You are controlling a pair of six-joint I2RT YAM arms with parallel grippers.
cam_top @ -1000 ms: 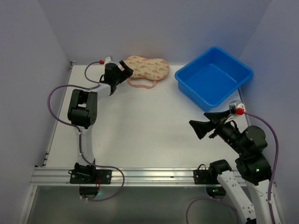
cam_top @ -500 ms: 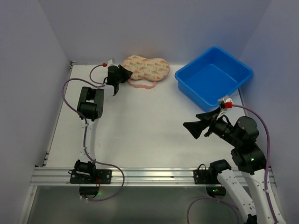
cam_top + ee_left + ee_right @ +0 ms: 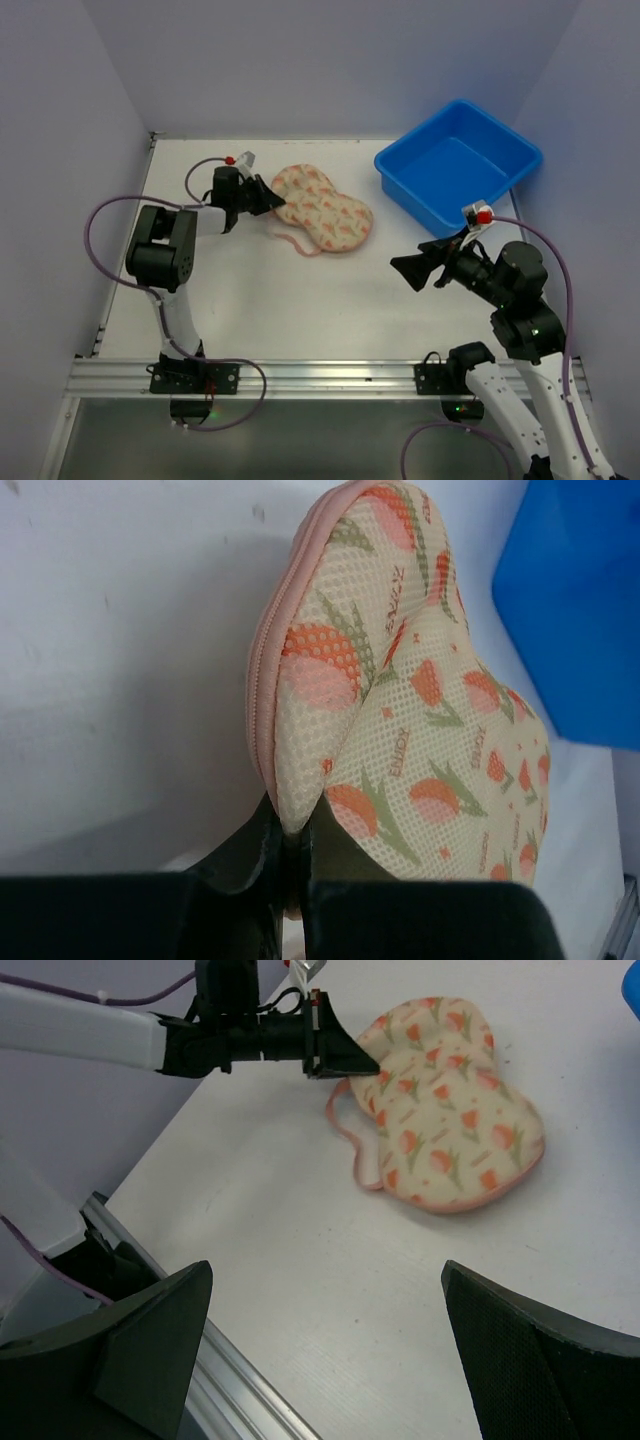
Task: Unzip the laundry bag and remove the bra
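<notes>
Dragged from the far edge, the laundry bag (image 3: 325,210) now lies near the middle of the counter (image 3: 250,295), still zipped. Its nine-o'clock end is pinched tight in the left hand (image 3: 274,199). Dragging the bag nearer looks the step in hand; next the right hand (image 3: 408,270), spread wide at the bag's four o'clock, must reach the zipper (image 3: 260,680) and run it open.

Robot lab test cell: white table (image 3: 300,300) boxed in by plain pale walls (image 3: 60,150) on three sides, aluminium extrusion rail (image 3: 320,372) along the near edge, with the left arm (image 3: 165,250) and right arm (image 3: 515,285) bolted to it. Purple cables (image 3: 90,228) loop loose off the arms, cameras on each wrist. Staged props on the table: laundry bag (image 3: 325,210), blue plastic tub (image 3: 420,205)
</notes>
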